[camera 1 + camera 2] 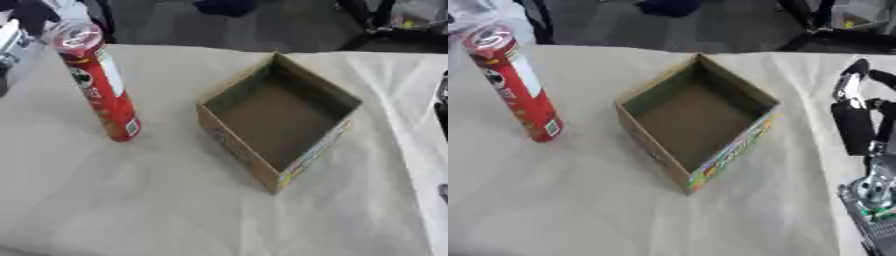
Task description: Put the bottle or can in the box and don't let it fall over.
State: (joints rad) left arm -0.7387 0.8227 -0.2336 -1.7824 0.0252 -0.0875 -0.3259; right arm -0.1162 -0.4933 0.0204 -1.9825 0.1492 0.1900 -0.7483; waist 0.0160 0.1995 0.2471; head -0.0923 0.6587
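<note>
A tall red can (96,82) with a clear lid stands upright on the desk (131,200), which is covered by a pale cloth, at the far left. To its right, well apart from it, sits an open cardboard box (278,120), turned so that one corner points toward the near edge; its inside is bare brown card. The right hand (857,120) shows at the right edge of the right eye view, held over the desk right of the box, fingers straight and relaxed, pointing away, touching nothing. The left hand is partly in sight at the far left edge of the left eye view.
</note>
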